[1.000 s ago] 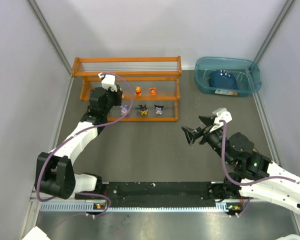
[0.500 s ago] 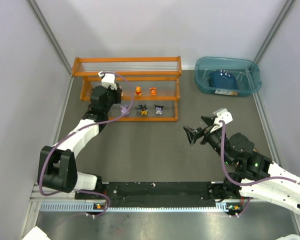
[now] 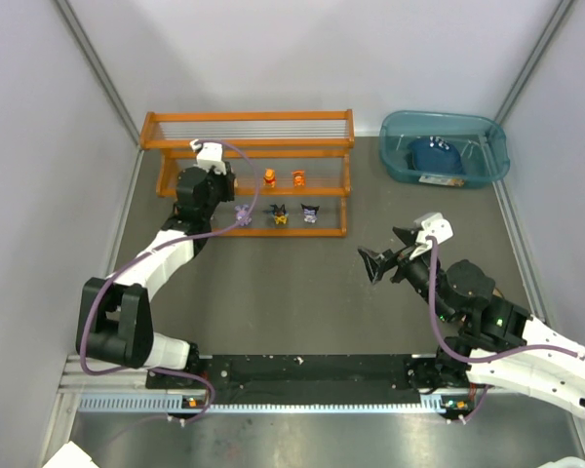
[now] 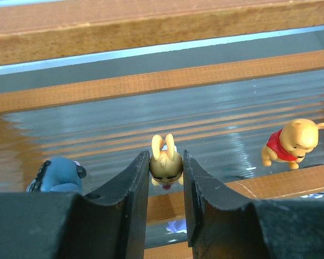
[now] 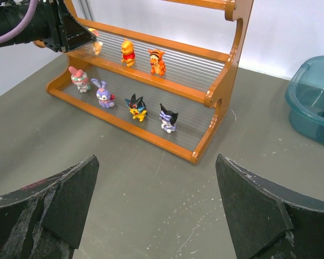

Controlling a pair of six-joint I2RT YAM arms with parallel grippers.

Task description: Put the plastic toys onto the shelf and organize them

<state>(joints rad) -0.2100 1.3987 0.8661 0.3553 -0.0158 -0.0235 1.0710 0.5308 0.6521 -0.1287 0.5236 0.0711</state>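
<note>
My left gripper [image 4: 166, 157] is shut on a small yellow rabbit toy [image 4: 166, 164], holding it over the rods of the middle tier of the orange shelf [image 3: 249, 161]. Beside it on that tier stand a blue toy [image 4: 56, 174] to the left and a yellow bear in red [image 4: 291, 143] to the right. In the right wrist view the middle tier also carries an orange tiger [image 5: 157, 61]. The bottom tier holds a pink toy [image 5: 79, 79], a purple one [image 5: 103, 93], a yellow-black one [image 5: 136, 106] and a black-purple one [image 5: 168, 118]. My right gripper [image 3: 382, 252] hangs open over the table, nothing between its fingers.
A teal translucent bin [image 3: 445, 146] with a dark blue item inside sits at the back right. Grey walls close in both sides. The shelf's top tier [image 3: 249, 125] carries no toys.
The left gripper has edged a little further toward the shelf's middle tier with the rabbit toy. The right gripper drifted slightly down and right.
</note>
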